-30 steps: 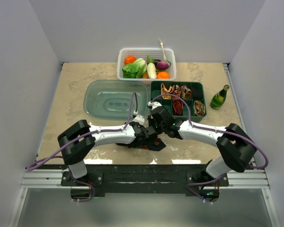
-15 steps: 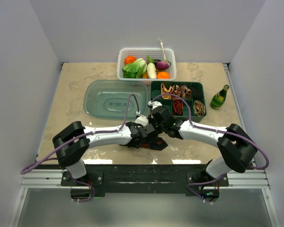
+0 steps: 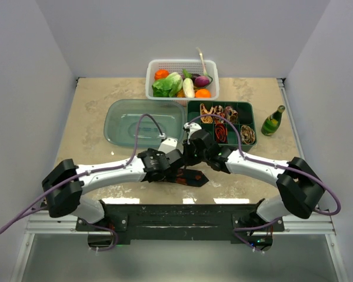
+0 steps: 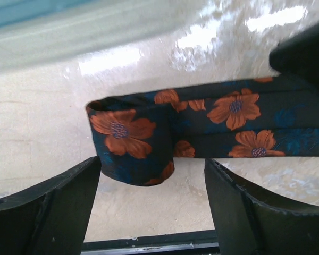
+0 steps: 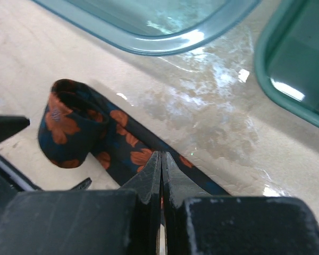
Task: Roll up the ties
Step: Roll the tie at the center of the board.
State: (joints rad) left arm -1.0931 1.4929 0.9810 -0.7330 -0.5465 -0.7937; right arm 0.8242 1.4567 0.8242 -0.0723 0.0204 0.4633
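A black tie point(image 4: 239, 125) with orange flowers lies flat on the table, and one end of it is wound into a loose upright roll point(image 4: 130, 141). My left gripper point(image 4: 151, 183) stands open just short of that roll, a finger on either side and not touching it. My right gripper point(image 5: 161, 156) is shut, its tips held above the flat part of the tie point(image 5: 127, 149) beside the roll point(image 5: 69, 133). From above, the tie point(image 3: 191, 176) lies near the front edge under both grippers, left point(image 3: 166, 167) and right point(image 3: 193, 153).
A clear teal lid point(image 3: 144, 123) lies behind the arms. To its right is a green compartment tray point(image 3: 221, 103) holding a red rolled tie point(image 3: 222, 132) and a tan one point(image 3: 247, 135). A white basket point(image 3: 182, 63) of vegetables and a green bottle point(image 3: 273, 121) stand further back.
My left gripper has opened and let go of the tie's rolled end, and its arm has stretched out lower to the left. The right gripper has stayed shut above the tie's flat part.
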